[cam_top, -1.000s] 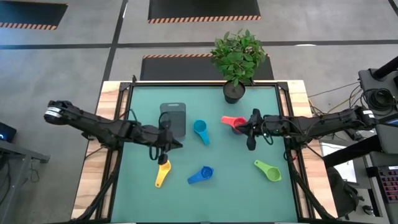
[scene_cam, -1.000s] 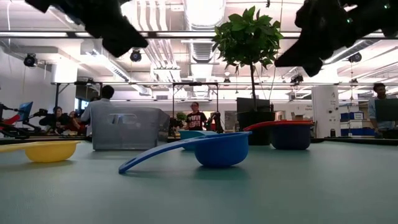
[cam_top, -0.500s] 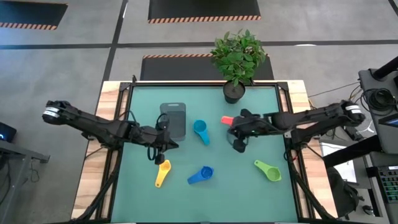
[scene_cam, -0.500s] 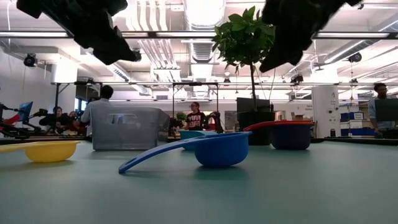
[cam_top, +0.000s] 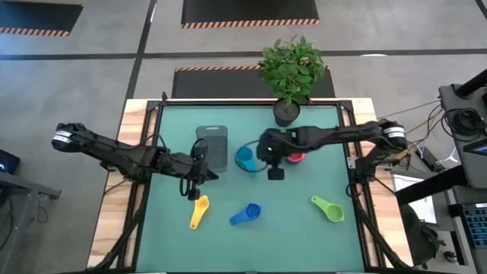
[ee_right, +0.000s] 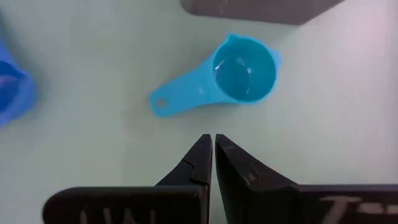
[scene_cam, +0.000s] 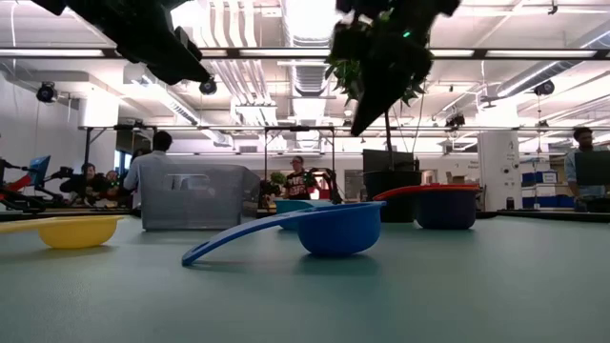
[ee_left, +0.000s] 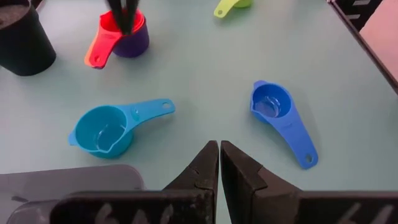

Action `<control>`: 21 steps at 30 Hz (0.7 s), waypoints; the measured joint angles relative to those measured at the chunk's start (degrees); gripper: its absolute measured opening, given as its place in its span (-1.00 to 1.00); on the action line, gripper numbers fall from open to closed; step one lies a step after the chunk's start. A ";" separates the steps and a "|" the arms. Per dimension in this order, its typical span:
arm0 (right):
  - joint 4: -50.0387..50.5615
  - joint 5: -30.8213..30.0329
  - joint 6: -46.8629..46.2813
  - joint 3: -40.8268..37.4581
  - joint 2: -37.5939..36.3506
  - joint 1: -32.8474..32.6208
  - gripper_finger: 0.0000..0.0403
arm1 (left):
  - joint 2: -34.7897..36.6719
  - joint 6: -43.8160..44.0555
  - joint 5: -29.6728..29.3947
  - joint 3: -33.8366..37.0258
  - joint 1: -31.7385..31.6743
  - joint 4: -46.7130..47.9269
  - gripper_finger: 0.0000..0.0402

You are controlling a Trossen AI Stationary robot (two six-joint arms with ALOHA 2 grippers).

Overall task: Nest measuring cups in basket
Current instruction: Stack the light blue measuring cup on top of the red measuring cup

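Right gripper (cam_top: 275, 169) hovers with fingers pressed together, empty, near cyan plastic scoop-shaped measuring cup (cam_top: 245, 160), which lies just beside dark grey rectangular basket (cam_top: 212, 146).

Likely step: grasp cyan cup. Advice: spread fingers first, descend on flat handle, keep clear of basket wall.

Left gripper (cam_top: 195, 187) closed, empty, above yellow plastic cup (cam_top: 198, 211).

Basket contents hard to make out. Red cup (ee_left: 106, 37) sits nested in purple cup (ee_left: 134, 42); orange one cannot be told.

right claw (cam_top: 275, 172) beside cyan cup (cam_top: 245, 159); left claw (cam_top: 193, 191) above yellow cup (cam_top: 199, 211).
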State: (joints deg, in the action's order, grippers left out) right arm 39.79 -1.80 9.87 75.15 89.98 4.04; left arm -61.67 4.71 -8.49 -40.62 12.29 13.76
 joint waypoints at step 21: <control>0.03 2.19 34.38 9.57 10.44 7.91 -0.32 | 0.04 2.20 -0.07 0.00 0.00 2.74 -1.00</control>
State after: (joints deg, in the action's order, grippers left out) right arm 39.82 0.38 44.25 84.72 100.42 11.96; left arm -61.63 6.91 -8.56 -40.62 12.29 16.50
